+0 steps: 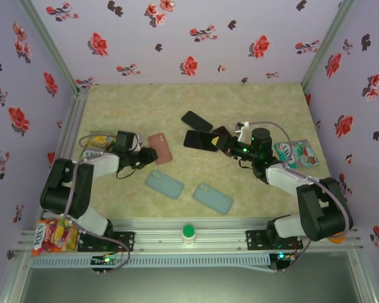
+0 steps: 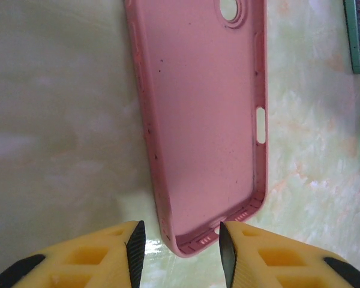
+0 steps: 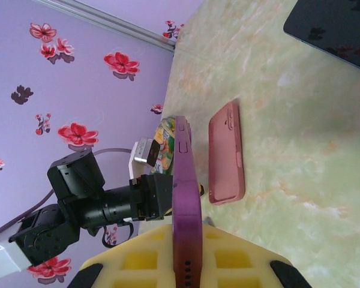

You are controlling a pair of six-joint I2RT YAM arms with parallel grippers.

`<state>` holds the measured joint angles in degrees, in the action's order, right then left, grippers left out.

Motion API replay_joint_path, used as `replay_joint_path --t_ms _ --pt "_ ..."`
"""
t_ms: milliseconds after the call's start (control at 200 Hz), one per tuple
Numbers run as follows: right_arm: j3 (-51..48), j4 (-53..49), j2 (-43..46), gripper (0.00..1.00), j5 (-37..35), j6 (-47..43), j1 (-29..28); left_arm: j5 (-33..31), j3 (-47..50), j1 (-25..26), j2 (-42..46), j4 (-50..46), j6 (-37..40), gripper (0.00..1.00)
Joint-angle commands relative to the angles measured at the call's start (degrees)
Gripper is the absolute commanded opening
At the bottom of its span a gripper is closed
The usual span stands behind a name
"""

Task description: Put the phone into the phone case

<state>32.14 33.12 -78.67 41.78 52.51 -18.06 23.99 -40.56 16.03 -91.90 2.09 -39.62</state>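
**Pink case flat on the table, phone clamped in the right claw**

From above, the pink case lies on the marbled table, right at the tip of the left gripper. To its right, the right gripper holds the phone by one end. A black phone lies just behind it, and two teal cases lie nearer the arm bases.

At the left wrist, the left gripper has its jaws part spread astride the bottom end of the pink case, which lies hollow side up. A gap shows beside one finger, so nothing is pinched.

At the right wrist, the right gripper is pressed tight on the phone, seen edge-on. The pink case lies on the table beyond it.
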Motion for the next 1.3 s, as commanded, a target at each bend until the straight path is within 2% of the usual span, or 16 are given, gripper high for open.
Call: replay_joint_path --t_ms 0,450,760,970,1120,1295 --pt "2.4 5.1 0.0 0.0 0.8 -0.3 -0.4 0.3 -2.1 0.8 -1.8 1.5 1.8 0.41" --pt "1.7 2.7 1.8 0.0 0.8 -1.4 -0.1 0.6 -6.9 3.9 -8.1 2.5 1.7 0.41" --pt "1.1 2.7 2.1 0.0 0.5 -1.5 0.0 1.8 -10.7 7.3 -10.0 3.7 0.6 0.41" --pt "0.5 2.6 2.3 0.0 -0.2 -1.4 0.3 3.1 -10.1 7.7 -8.9 6.4 -0.4 0.4" --pt "0.3 2.4 1.8 0.0 -0.9 -1.1 0.2 2.2 -7.5 5.6 -3.5 6.3 -0.9 0.4" --pt "1.7 -1.0 0.9 0.0 -4.3 -2.9 -1.8 2.0 -6.2 -1.1 1.6 3.4 -0.3 0.39"
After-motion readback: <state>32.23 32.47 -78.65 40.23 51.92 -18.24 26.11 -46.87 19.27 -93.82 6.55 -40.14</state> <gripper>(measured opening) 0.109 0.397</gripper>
